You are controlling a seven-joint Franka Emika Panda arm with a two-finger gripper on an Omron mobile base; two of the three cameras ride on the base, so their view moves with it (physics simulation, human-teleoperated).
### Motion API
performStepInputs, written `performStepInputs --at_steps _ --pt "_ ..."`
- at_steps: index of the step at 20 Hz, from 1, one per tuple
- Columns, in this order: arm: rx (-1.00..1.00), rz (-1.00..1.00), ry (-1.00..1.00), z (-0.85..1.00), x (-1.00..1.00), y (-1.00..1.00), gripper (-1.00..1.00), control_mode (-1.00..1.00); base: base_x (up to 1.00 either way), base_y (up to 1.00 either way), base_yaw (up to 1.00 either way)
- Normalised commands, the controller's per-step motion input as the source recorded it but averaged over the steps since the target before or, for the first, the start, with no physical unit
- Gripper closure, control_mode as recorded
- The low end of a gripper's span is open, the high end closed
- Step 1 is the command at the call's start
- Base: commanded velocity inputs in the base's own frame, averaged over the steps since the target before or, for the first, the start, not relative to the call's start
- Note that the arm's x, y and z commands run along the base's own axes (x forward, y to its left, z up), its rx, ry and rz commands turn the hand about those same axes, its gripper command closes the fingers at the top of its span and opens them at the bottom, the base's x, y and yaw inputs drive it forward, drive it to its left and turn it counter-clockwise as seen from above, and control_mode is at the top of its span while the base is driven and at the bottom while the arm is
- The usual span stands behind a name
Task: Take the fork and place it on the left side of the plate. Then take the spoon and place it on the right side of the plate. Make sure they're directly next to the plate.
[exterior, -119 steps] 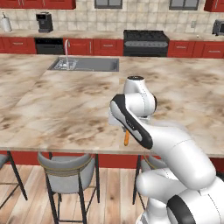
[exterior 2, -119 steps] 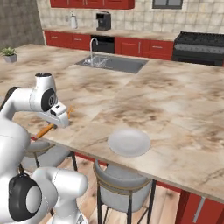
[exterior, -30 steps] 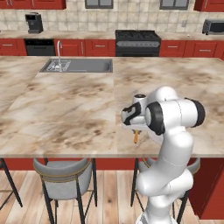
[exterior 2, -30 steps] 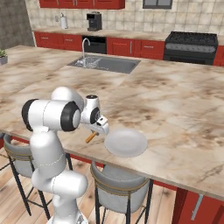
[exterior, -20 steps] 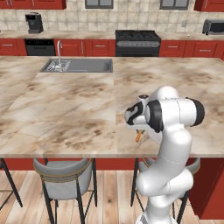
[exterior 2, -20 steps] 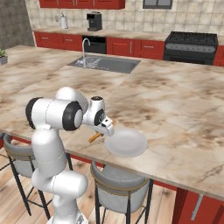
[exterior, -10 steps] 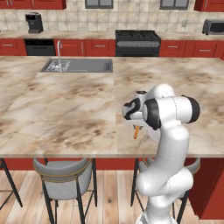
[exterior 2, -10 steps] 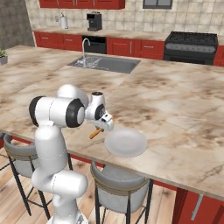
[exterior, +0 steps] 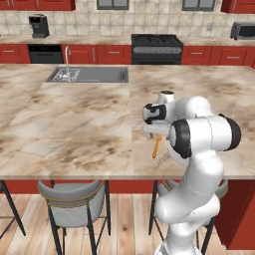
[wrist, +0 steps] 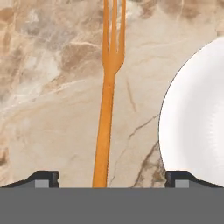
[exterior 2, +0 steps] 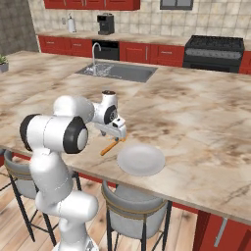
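The fork (wrist: 106, 103) lay flat on the marble table (wrist: 48, 87) just beside the plate (wrist: 197, 113), its handle end cut off in the hand view. The pincer (wrist: 111, 177) stood wide open above it, gripping nothing. No writing was legible.

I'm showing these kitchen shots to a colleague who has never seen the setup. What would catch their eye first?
Most likely the orange fork, lying flat on the marbled counter near its front edge, just left of the round white plate with a strip of bare counter between them. Right above the fork hangs the white arm's gripper, its fingertips spread wide on either side of the handle and touching nothing. Behind, red cabinets line the far wall.
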Motion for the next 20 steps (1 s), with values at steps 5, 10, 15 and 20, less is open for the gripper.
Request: performStepInputs --at_steps 5,10,15,20 --pt "0.03 0.00 0.00 0.95 -0.87 -0.08 -1.00 -1.00 0.00 0.00 0.00" --pt "0.00 0.03 0.03 0.78 -1.00 -0.06 -1.00 -1.00 0.00 0.00 0.00" --pt "0.00 0.03 0.12 0.60 -1.00 -0.02 -1.00 -1.00 0.00 0.00 0.00" --pt "0.03 0.00 0.19 0.27 -1.00 0.00 -1.00 -1.00 0.00 0.00 0.00"
